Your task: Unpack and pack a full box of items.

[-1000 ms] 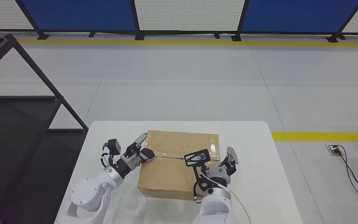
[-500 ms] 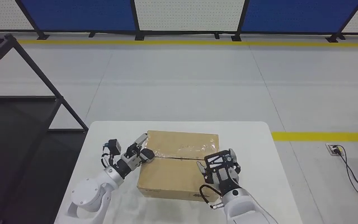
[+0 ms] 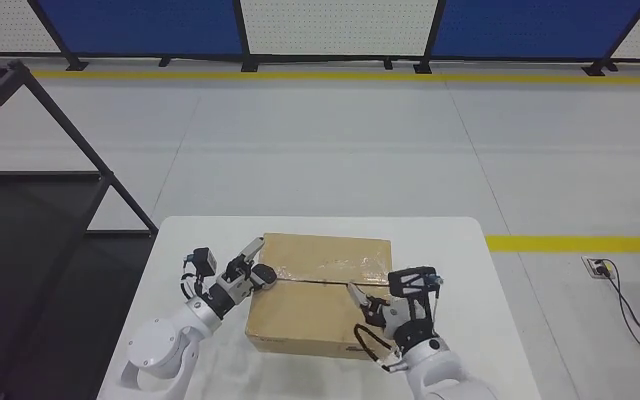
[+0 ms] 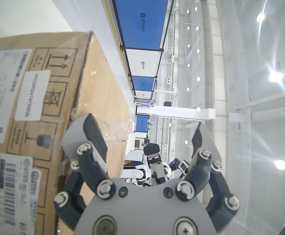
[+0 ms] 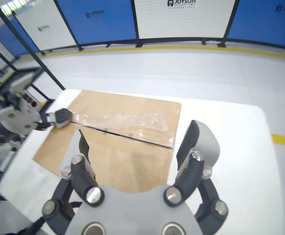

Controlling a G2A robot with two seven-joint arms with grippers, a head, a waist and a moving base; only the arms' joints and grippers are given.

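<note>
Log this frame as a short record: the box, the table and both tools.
box: brown cardboard box, flaps shut, standing on the white table
seam: the seam runs across the top beside wrinkled clear tape; a dark gap shows along it
left tool: the left tool is open at the box's left end, where the seam ends; contact unclear
right tool: the right tool is open and empty, over the box's right end
stage: box not yet opened

Box (image 4: 104,89) side: printed handling signs, i.e. up-arrows (image 4: 58,61), crossed-out stack sign (image 4: 54,98), fragile sign (image 4: 41,140); white stickers (image 4: 33,93) w/ barcodes, serial nos. Logo print on wall panels (image 5: 182,17).
</note>
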